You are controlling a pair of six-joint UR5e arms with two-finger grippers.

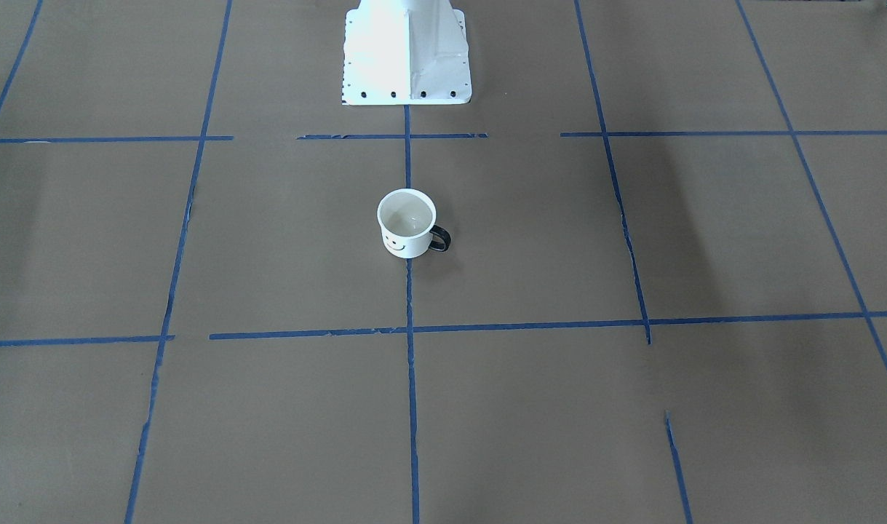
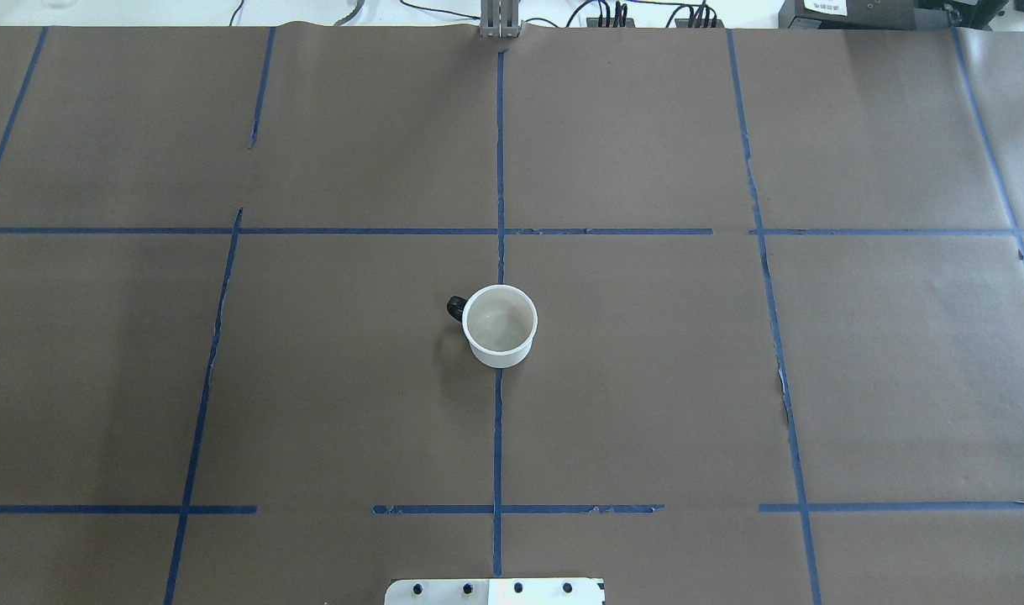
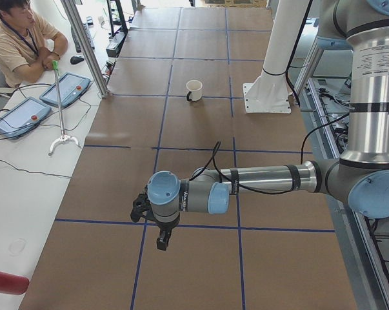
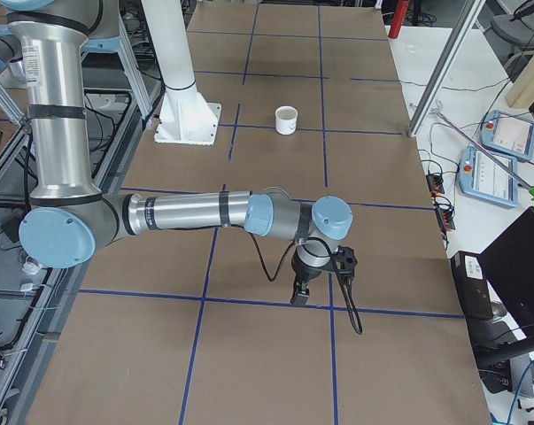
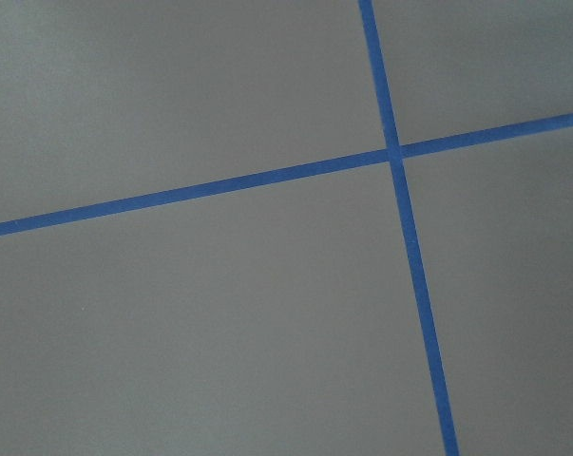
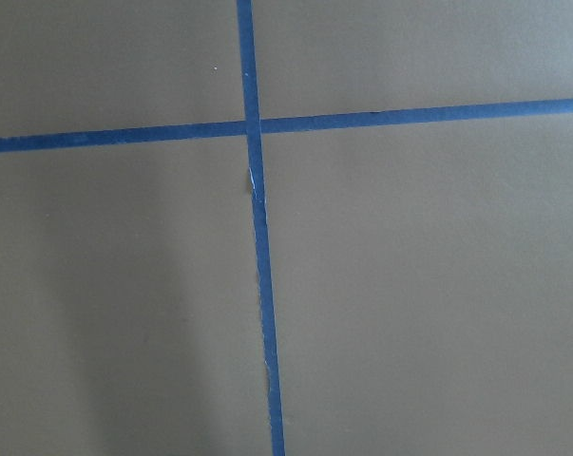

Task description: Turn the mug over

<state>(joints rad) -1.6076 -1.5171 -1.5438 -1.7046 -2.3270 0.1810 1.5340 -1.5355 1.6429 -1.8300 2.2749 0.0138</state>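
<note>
The white mug [image 1: 407, 224] stands upright, mouth up, on the brown paper at the table's middle. Its smiley face points away from the robot and its black handle [image 1: 441, 239] points to the robot's left. It also shows in the overhead view [image 2: 500, 326] and far off in both side views [image 3: 193, 90] [image 4: 286, 119]. My left gripper [image 3: 162, 244] hangs over the table's left end, far from the mug. My right gripper [image 4: 298, 297] hangs over the right end, also far away. I cannot tell whether either is open or shut. Both wrist views show only paper and blue tape.
The white robot pedestal [image 1: 407, 54] stands behind the mug. Blue tape lines grid the brown paper [image 2: 646, 378]. An operator [image 3: 17, 39] sits beyond the table's far edge beside teach pendants [image 3: 65, 89] and a thin upright stand.
</note>
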